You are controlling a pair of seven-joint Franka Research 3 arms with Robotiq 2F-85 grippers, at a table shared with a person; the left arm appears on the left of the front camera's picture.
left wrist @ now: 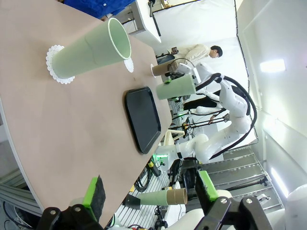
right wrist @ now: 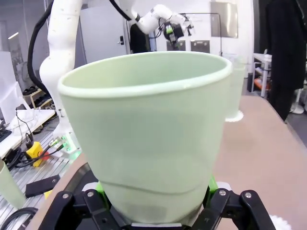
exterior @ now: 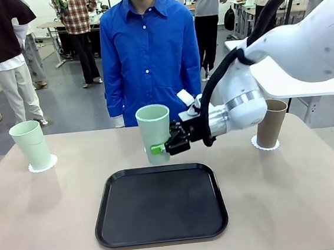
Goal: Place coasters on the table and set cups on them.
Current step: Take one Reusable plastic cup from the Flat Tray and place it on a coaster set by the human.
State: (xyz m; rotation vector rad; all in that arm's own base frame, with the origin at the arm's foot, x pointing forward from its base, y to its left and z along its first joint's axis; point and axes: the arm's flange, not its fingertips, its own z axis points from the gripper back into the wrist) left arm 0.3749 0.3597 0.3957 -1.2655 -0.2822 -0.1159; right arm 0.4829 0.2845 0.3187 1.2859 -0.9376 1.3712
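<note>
In the front view you see the right end effector (exterior: 159, 149) in the middle of the frame, pinching a mint cup (exterior: 153, 126) low on its wall; the cup stands upright, just behind the far edge of the black tray (exterior: 160, 205), and whether its base touches the bench (exterior: 46, 219) you cannot tell; a bit of white coaster (exterior: 146, 150) shows at its left side. In the right wrist view this cup (right wrist: 153, 139) takes most of the frame, and the green pads (right wrist: 212, 182) press on both sides of its lower part.

At the left of the front view, a second mint cup (exterior: 31, 144) stands on a coaster (exterior: 43, 164); at the right, a brown cup (exterior: 270, 123) stands on another coaster (exterior: 265, 144), partly behind the right arm; a person in a blue shirt (exterior: 148, 53) stands at the far side of the bench.

In the left wrist view the left end effector (left wrist: 151, 191) is at the bottom of the frame, its fingers (left wrist: 95, 191) spread wide with nothing between them, at the near edge of the bench; the second mint cup (left wrist: 91, 48) on its coaster (left wrist: 55, 67) is at the upper left there.
</note>
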